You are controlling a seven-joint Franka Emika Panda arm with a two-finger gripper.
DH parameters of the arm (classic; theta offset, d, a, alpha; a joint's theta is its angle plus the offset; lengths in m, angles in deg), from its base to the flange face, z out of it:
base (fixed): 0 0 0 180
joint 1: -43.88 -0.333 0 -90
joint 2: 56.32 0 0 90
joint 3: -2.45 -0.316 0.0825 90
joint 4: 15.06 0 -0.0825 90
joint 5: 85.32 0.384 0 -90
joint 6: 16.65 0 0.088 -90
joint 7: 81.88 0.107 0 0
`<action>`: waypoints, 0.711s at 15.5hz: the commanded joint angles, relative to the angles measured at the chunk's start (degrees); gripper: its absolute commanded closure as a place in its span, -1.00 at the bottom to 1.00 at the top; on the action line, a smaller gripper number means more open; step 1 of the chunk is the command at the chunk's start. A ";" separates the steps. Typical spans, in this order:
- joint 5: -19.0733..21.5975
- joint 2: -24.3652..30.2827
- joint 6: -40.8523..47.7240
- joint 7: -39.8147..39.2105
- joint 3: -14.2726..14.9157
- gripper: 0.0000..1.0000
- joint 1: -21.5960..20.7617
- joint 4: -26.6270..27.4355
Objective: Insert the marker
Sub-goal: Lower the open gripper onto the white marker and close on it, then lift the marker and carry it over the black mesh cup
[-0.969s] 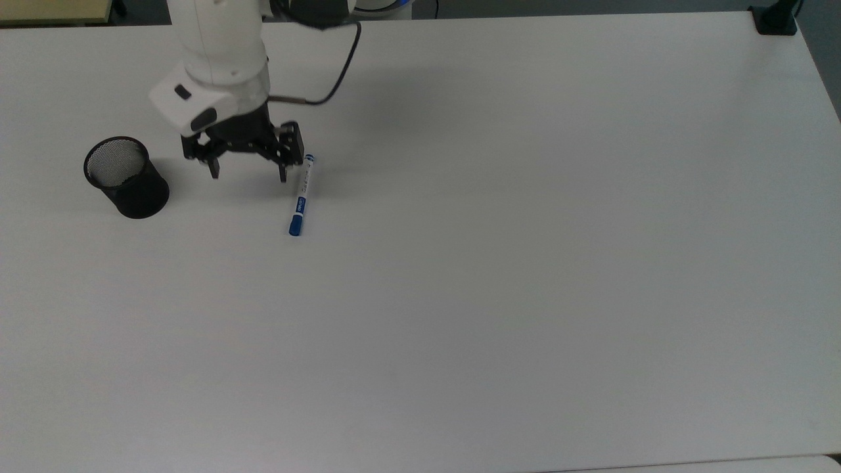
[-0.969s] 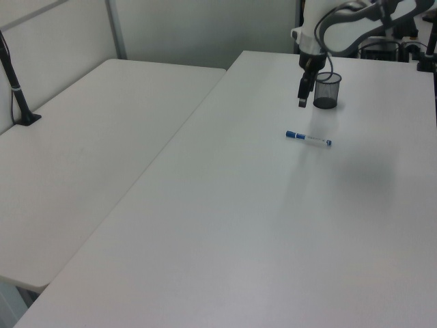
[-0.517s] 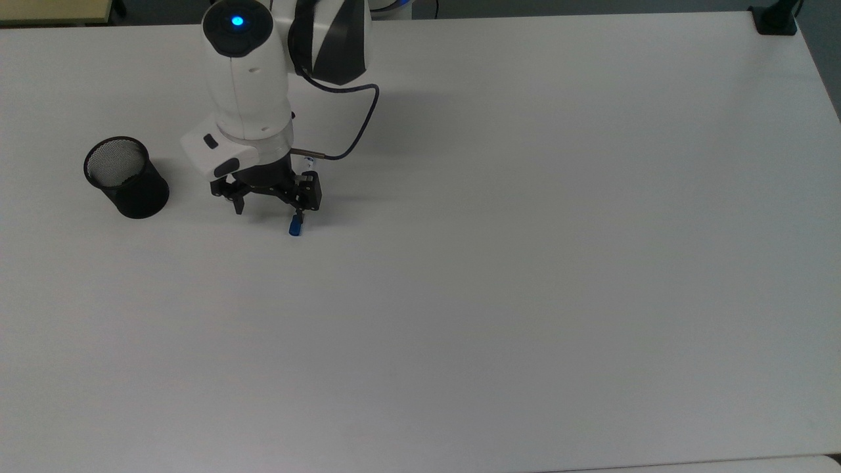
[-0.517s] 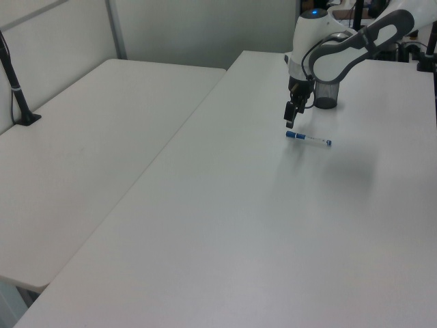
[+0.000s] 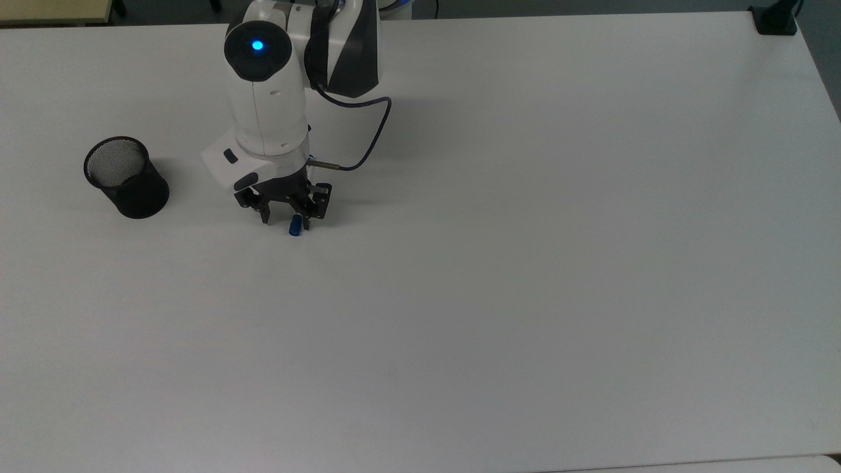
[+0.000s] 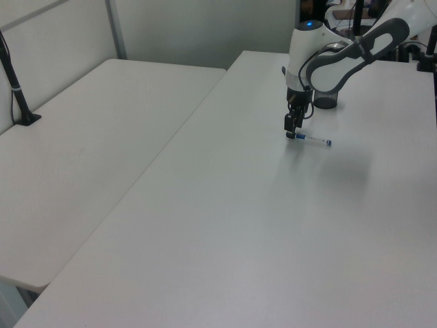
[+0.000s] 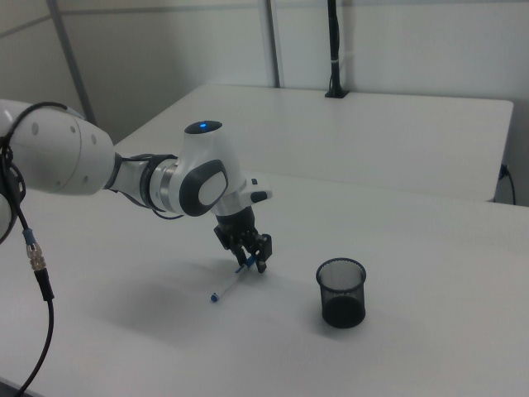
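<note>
Now the black mesh cup [image 5: 125, 176] stands alone at the top view's left. Next comes the gripper [image 5: 286, 214], low over the white table [image 5: 525, 263], its jaws a little apart around the marker's [image 5: 295, 226] blue cap, not closed on it.

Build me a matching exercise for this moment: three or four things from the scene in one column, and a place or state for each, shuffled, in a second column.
Column 1
1. marker
2. black mesh cup
3. gripper
4. black cable

Column 2
A. standing upright and empty, toward the top view's left
B. looping off the arm's wrist, above the table
C. lying flat on the table, blue cap end poking out below the fingers in the top view
D. open, lowered with its fingers on either side of the marker's capped end

Pairs: 1-C, 2-A, 3-D, 4-B
</note>
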 commanded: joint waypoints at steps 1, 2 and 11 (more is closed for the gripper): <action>-0.56 0.24 -0.98 1.33 0.21 0.38 -0.62 1.05; -0.56 0.32 -0.89 1.33 0.21 0.67 -0.53 0.96; 0.23 14.81 2.10 0.54 0.21 1.00 2.54 0.26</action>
